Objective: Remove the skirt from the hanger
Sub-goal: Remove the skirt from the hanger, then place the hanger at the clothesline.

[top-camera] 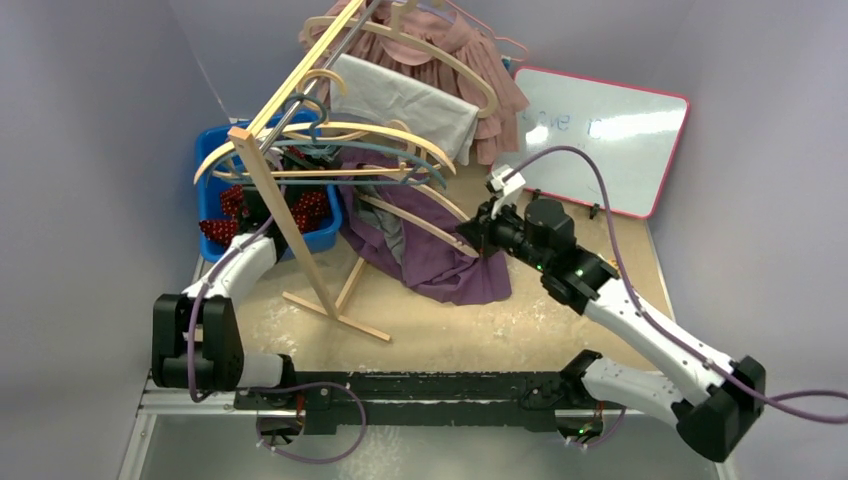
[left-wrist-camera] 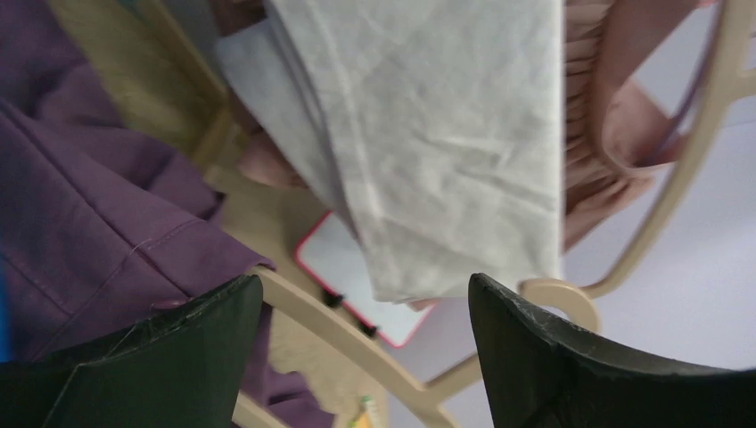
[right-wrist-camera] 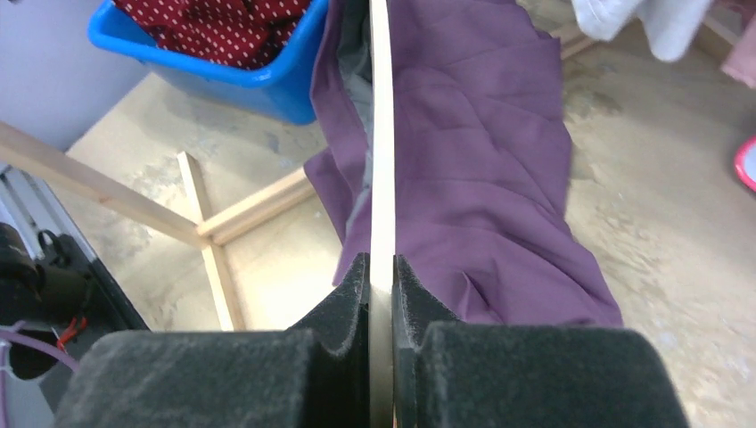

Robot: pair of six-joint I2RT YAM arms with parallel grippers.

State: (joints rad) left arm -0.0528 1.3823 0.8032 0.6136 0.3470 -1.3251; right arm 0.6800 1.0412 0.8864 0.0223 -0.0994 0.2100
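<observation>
The purple skirt hangs from a wooden hanger on the rack and spills onto the table; it also shows in the right wrist view and the left wrist view. My right gripper is shut on the end of the wooden hanger, its pads pressed on both sides of the thin wood. My left gripper is open and empty, up under the rack near the blue bin; a hanger arm and a grey cloth lie beyond it.
A wooden rack holds several hangers, a grey garment and a pink dress. A blue bin with red dotted cloth stands behind the rack. A whiteboard leans at the back right.
</observation>
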